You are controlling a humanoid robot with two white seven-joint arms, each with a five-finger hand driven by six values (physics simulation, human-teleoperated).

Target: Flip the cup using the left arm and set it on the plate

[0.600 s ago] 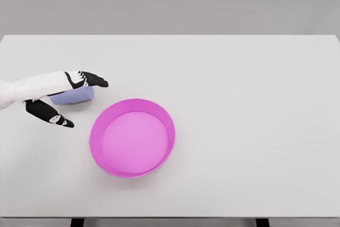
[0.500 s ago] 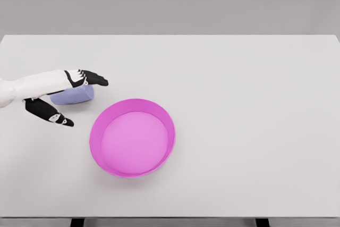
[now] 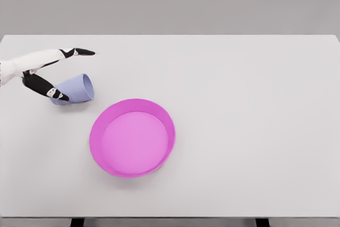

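white table [image 3: 255, 110], plate [image 3: 132, 137], tipped cup [image 3: 75, 89]

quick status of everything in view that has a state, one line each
cup: on its side on the table, open end toward the plate, not on the plate
plate: upright on the table, holding nothing
left hand: fingers spread, thumb at the cup's base, nothing gripped
right hand: not in view

A single head view looks steeply down from above the near edge onto the whole white table [image 3: 239, 104].
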